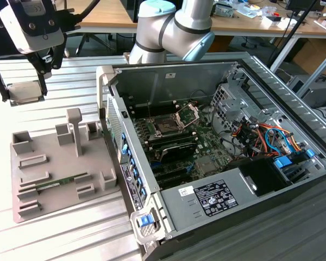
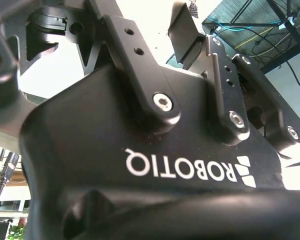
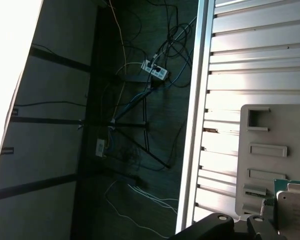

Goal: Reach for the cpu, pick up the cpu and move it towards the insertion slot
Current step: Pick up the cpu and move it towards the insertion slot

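Black pincer (image 1: 24, 93) clamped on flat silvery square cpu (image 1: 25, 91), fingers covering its sides; dark square insertion slot (image 1: 166, 126) well apart.

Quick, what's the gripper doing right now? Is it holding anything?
The gripper is closed, holding the cpu up in the air.

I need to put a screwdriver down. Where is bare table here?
Bare slatted table lies below the grey tray in the exterior view, and above it, around the hand holding the chip. The open computer case is crowded with boards and cables.
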Controlling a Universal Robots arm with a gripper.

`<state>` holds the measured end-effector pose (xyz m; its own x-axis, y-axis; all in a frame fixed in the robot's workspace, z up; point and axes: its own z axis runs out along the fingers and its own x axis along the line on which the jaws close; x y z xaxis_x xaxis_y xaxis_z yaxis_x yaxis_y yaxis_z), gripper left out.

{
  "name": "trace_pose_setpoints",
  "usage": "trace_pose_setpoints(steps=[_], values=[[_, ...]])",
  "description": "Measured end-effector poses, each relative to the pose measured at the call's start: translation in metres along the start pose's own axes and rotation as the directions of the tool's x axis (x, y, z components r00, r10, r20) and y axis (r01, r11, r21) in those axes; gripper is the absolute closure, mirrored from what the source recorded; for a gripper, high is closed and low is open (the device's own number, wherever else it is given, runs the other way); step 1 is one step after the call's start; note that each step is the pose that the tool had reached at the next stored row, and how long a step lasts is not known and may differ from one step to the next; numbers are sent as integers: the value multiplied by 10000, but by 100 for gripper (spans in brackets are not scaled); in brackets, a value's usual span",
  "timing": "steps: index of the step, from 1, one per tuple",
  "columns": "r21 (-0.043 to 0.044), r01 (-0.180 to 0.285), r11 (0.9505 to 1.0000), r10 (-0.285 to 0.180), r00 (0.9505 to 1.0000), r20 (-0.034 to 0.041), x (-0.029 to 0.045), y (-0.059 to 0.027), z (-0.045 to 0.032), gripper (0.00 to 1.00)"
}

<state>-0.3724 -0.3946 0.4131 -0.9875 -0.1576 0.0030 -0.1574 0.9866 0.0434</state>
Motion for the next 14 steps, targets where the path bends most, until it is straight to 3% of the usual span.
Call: trace_pose_setpoints(steps=[14], values=[[1, 0, 10000, 0, 10000, 0, -90, -14, -1, 45]])
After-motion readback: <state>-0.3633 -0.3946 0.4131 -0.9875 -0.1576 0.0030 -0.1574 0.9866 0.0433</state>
